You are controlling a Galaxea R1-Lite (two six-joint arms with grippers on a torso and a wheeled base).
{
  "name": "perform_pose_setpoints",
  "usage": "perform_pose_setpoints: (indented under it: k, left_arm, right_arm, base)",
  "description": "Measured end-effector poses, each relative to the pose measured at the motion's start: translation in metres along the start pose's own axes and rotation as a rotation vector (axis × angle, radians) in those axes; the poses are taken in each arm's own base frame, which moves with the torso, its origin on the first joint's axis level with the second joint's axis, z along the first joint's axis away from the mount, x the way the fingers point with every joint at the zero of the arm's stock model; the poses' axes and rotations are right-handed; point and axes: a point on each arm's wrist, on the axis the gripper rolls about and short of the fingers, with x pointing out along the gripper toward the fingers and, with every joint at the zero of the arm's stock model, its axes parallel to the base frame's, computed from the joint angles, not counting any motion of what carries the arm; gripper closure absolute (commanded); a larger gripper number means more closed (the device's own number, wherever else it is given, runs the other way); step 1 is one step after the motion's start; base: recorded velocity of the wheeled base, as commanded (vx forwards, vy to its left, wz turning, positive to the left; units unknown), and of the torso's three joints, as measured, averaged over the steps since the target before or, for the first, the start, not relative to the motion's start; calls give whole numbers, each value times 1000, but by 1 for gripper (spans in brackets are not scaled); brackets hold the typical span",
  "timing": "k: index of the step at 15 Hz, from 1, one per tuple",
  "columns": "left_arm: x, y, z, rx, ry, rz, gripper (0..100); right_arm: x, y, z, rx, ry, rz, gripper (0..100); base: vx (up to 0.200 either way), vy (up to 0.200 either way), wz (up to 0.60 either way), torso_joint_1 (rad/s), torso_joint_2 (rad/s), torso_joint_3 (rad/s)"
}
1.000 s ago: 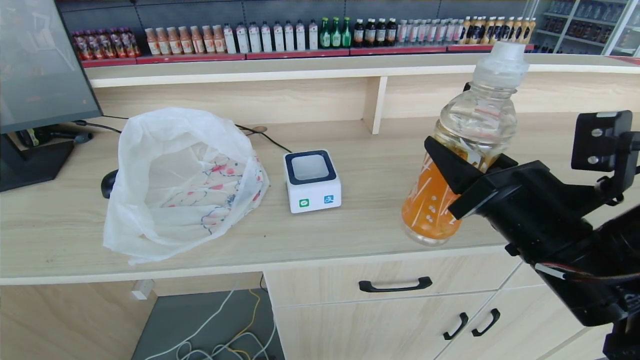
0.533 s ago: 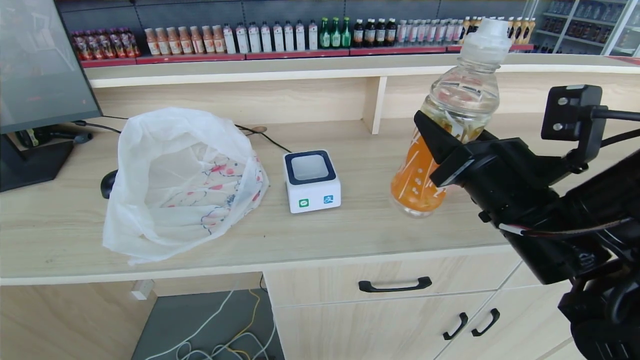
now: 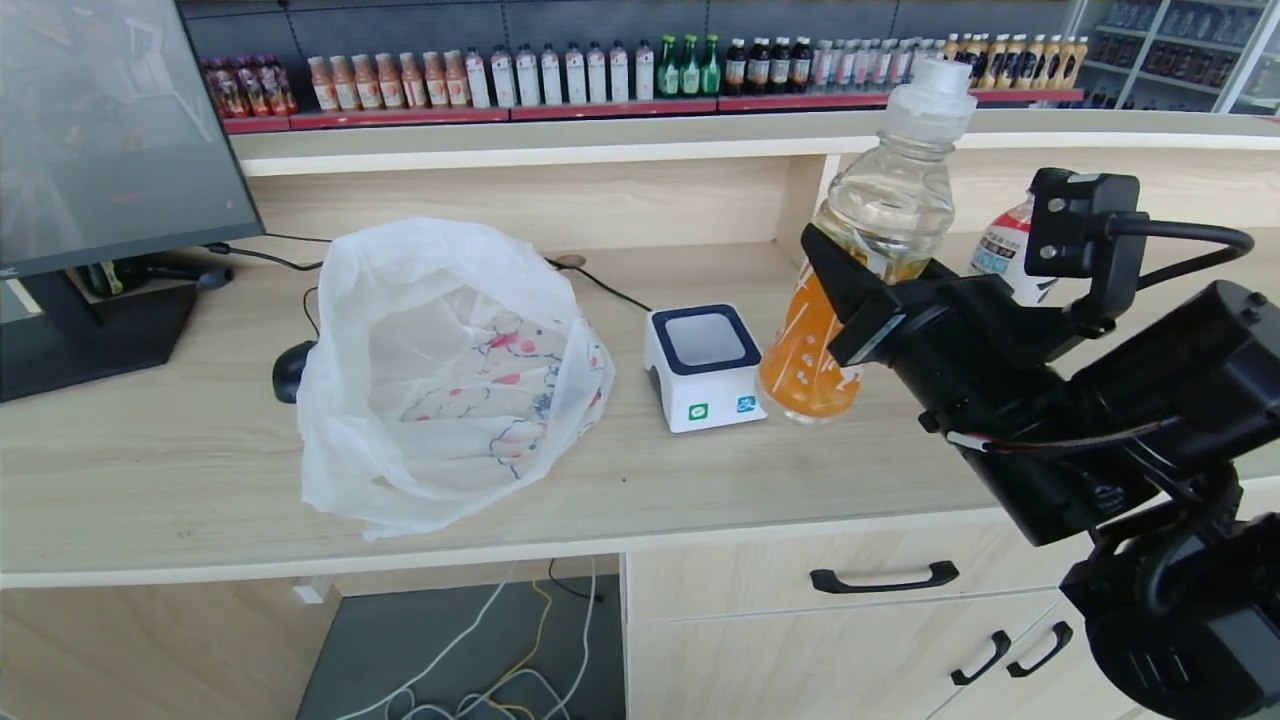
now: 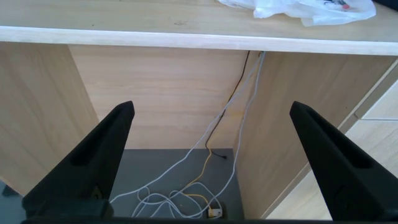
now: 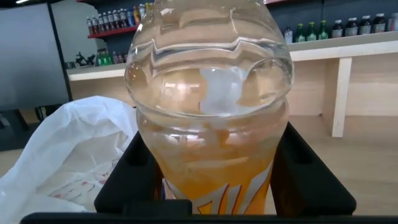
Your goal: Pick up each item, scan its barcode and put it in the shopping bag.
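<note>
Monitor (image 3: pixel 110 130) on its dark stand takes the far left of the counter (image 3: pixel 150 470), with a black mouse (image 3: pixel 290 370) just beside the white shopping bag (image 3: pixel 450 370). That bag lies slumped on the counter, its mouth gaping toward the robot. To its right, near but apart, sits the small white scanner (image 3: pixel 703 365), its window facing up.

Right of the scanner hangs the orange drink bottle (image 3: pixel 885 205), pinched round its middle by the right gripper (image 3: pixel 850 275). The right wrist view shows the gripper (image 5: pixel 214 180) with a finger pressed to each flank of the bottle (image 5: pixel 208 81). The bottle's long axis leans: its base points down and left, just beside the scanner's right edge, and its cap tips up and away to the right. The scan probably turns on this lean, since the base is nearer the window than the label band is. Where the barcode sits cannot be told.

A second bottle (image 3: pixel 1000 255) with a white label stands behind the arm. The left gripper (image 4: pixel 211 112) is spread wide and empty, low before the counter front near trailing cables (image 4: pixel 186 199), well apart from everything, so the right arm is plainly the nearer one.
</note>
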Motion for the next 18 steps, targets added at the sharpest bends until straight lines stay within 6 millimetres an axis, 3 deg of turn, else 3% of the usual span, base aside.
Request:
perform_pose_setpoints:
  k: [3, 18]
  left_arm:
    - [0, 0, 0, -1, 0, 0, 0]
    - [0, 0, 0, 0, 0, 1, 0]
  right_arm:
    - [0, 0, 1, 1, -3, 0, 100]
    - [4, 0, 7, 10, -33, -4, 100]
  base:
    - [0, 200, 0, 1, -1, 4]
    - [0, 0, 0, 0, 0, 0]
